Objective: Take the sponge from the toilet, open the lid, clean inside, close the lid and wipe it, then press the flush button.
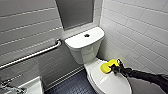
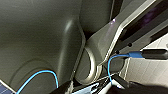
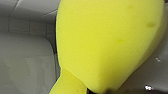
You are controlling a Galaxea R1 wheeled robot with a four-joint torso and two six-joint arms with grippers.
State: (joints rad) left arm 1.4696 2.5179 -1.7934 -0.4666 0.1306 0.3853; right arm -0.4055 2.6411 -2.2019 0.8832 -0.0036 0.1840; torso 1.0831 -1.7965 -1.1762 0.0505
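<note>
Right tool (image 1: 114,67): dark, at the end of the black arm that comes in from the near right; it is pinching the sponge, which sticks out of it to the left.
Sponge (image 1: 107,66): bright yellow with rounded ends, held over the far end of the lid, close to where the lid meets the tank. Whether it touches the lid cannot be told. In the right wrist view the sponge (image 3: 105,42) shows very large, with white ceramic and pale wall tiles behind it.
Lid (image 1: 110,82): white, oval and glossy, lying shut over the bowl, with faint pale marks across its top. It is just under and nearer than the sponge.
Toilet (image 1: 83,53): white ceramic, set into the far right corner, with its boxy tank against the far wall and its bowl reaching toward the near right.
Flush button (image 1: 86,35): small, round and dark, in the middle of the flat tank top, well apart from the sponge and farther off.
Right wall (image 1: 140,27): pale rectangular tiles, just beside the toilet and behind the arm.
Dark panel (image 1: 75,12): a grey rectangle on the far wall above the tank.
Grab bar (image 1: 32,55): a metal rail on the left wall, sloping down toward the near left.
Basin (image 1: 33,86): white, in the near left corner, with a metal tap (image 1: 7,86) beside it.
Floor (image 1: 72,86): dark blue, textured, between the basin and the toilet.
Left tool (image 2: 95,88): dark parts close against the robot's own grey body, with blue cables looping past. It is spread wide.
</note>
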